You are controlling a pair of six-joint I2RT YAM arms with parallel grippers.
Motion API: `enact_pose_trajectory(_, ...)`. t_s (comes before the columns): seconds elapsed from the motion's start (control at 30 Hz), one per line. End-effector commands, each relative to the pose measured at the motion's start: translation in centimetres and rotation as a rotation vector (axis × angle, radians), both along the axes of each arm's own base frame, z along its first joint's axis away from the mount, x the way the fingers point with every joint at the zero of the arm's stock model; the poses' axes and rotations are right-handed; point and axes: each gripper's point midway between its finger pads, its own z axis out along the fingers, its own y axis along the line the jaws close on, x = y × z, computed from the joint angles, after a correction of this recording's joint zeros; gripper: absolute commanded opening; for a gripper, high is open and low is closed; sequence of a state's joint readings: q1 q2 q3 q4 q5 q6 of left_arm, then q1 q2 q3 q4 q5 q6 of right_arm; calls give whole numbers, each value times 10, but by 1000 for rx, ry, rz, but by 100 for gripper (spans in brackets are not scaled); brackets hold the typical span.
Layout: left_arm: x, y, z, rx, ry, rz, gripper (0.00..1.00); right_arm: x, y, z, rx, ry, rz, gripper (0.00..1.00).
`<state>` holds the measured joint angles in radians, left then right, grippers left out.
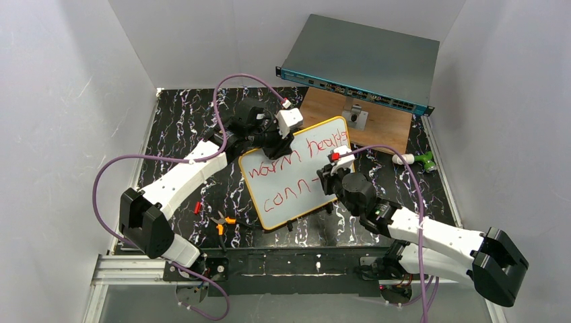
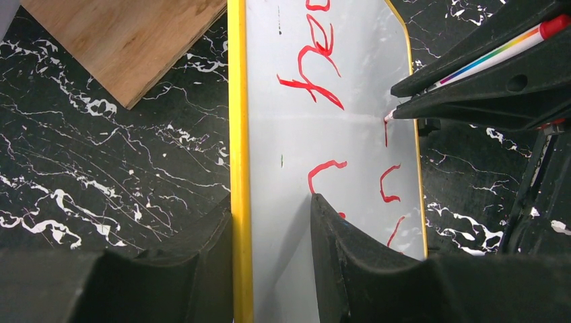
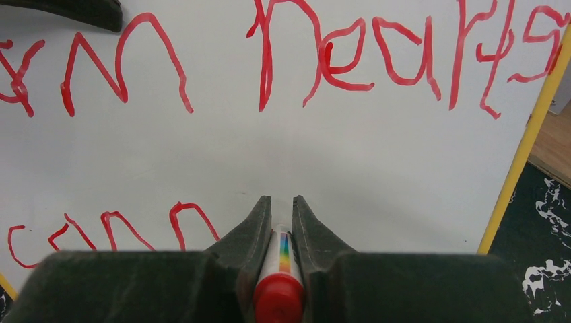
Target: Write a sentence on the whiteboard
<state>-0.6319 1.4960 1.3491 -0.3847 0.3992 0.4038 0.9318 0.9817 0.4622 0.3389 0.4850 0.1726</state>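
The right claw (image 3: 281, 202) is pinched shut on a marker (image 3: 279, 282), which lies lengthwise in the narrow slot between the two fingers. The marker's red cap points back toward the wrist and its tip points forward onto the whiteboard (image 1: 289, 183). In the left wrist view this same claw (image 2: 404, 101) reaches in from the right. There the marker (image 2: 498, 50) slants down to the board, its tip touching the white face beside a short red stroke near the rim. The left claw (image 2: 269, 202) is partly closed and clamps the board's yellow-orange rim, with one finger on the writing face and the other on the outer side of the edge. From above, the left claw (image 1: 269, 145) grips the far long edge near its middle. The whiteboard sits in the middle of the black marbled tabletop (image 1: 175, 128), with its long axis running diagonally from near left to far right. The sentence (image 3: 265, 60) follows that axis in red handwriting, "warm hearts" on the upper line and "conn" on the lower. The right claw (image 1: 330, 176) meets the board at the end of the lower line. Beyond the far corner of the board, a grey rack-mount box (image 1: 363, 60) rests on a wooden board (image 1: 390, 124).
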Motion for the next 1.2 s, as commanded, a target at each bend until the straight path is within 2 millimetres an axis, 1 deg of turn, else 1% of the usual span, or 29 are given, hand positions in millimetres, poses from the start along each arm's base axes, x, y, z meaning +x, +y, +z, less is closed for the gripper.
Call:
enact_pose_trajectory(0.0, -27, 13, -47, 156, 69, -81, 0, 12, 8, 31, 55, -68, 6, 1)
enact_pose_trajectory(0.2, -27, 12, -46, 153, 69, -82, 0, 10, 24, 39, 74, -74, 69, 1)
enact_pose_trajectory(0.37, -27, 12, -46, 154, 67, -81, 0, 8, 33, 40, 79, -71, 110, 1)
enact_pose_trajectory(0.5, -26, 12, -46, 155, 64, -80, 0, 4, 40, 31, 71, -49, 143, 1)
enact_pose_trajectory(0.63, -25, 11, -46, 154, 62, -79, 0, -4, 44, 17, 59, -10, 166, 1)
enact_pose_trajectory(0.8, -24, 11, -46, 152, 59, -79, 0, -11, 36, -6, 40, 56, 142, 1)
enact_pose_trajectory(0.93, -24, 11, -45, 151, 57, -79, 0, -14, 20, -22, 12, 94, 85, 1)
enact_pose_trajectory(1.17, -23, 9, -46, 149, 59, -80, 0, -16, -5, -44, -39, 140, -6, 1)
